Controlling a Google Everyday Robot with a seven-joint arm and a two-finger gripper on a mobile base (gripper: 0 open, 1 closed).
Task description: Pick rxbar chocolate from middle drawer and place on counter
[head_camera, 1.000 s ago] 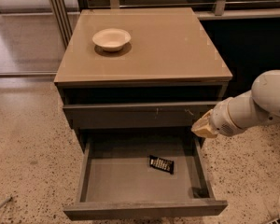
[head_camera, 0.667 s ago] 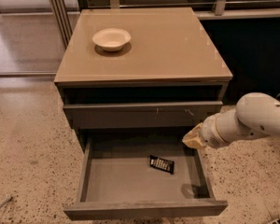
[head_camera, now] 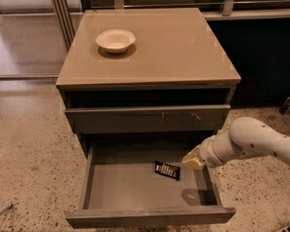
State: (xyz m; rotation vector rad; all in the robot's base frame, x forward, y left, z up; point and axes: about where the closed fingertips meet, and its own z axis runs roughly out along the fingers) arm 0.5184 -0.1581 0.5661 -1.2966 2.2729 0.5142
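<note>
rxbar chocolate (head_camera: 167,170) in middle drawer (head_camera: 125,192), long axis L-back/R-front; gripper (head_camera: 192,160) just R, grip unclear

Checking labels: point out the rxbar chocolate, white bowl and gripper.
rxbar chocolate (head_camera: 166,170): camera view, wrapper's middle.
white bowl (head_camera: 115,39): camera view, bowl's inside.
gripper (head_camera: 192,161): camera view, tip, over middle drawer's (head_camera: 130,187) right side.

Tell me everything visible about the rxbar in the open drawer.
The rxbar is a small flat rectangle in a black wrapper with pale printed marks. It lies flat on the grey floor of the open drawer, right of centre and towards the back, slightly askew and clear of the walls. Nothing else touches it. The gripper hovers just to its right, apart from it.
</note>
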